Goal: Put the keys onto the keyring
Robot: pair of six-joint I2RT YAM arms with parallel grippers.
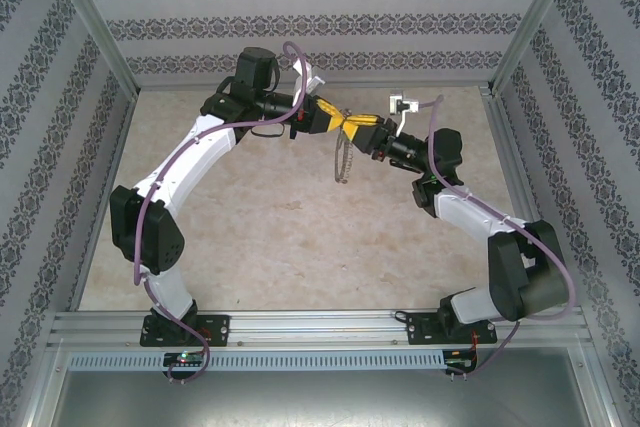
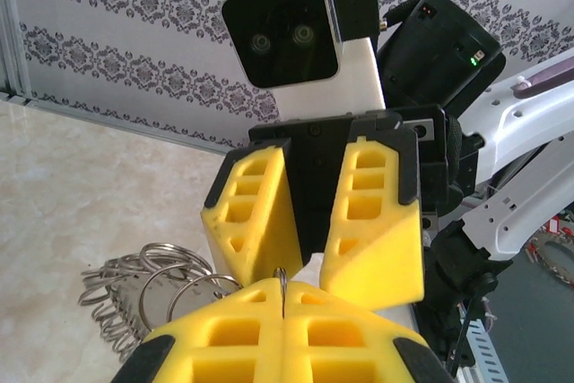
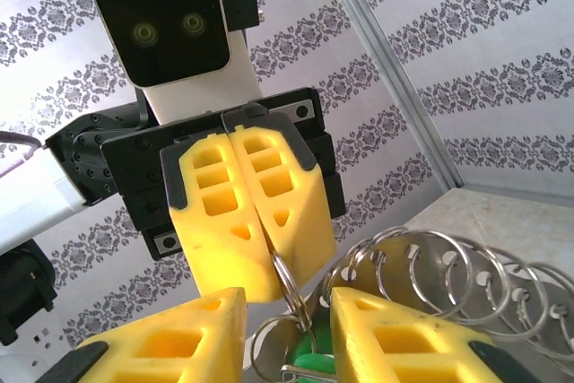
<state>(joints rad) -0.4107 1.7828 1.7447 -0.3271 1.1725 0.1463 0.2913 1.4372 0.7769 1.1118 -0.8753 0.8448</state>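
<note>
From above, the two arms meet in the air over the far middle of the worktop (image 1: 280,237). The left gripper (image 1: 338,124) and the right gripper (image 1: 360,131) stand tip to tip, and the keyring (image 1: 343,160) hangs down between them, floppy like a chain. If the left grip slips, I think the whole ring falls to the worktop.

In the left wrist view, the left fingers (image 2: 224,338) are pressed together and pinch one thin wire of the keyring. The other loops hang in a bunch at the left. The pinch holds very little metal, so a small pull from the other arm can tear it out.

In the right wrist view, the right fingers (image 3: 395,338) stand partly apart. The key (image 3: 314,361) with its green tag sits low between them, just beside the pinched wire. Whether they press the tag, I cannot tell. If they do not, the key may drop. I see no container on the worktop.
</note>
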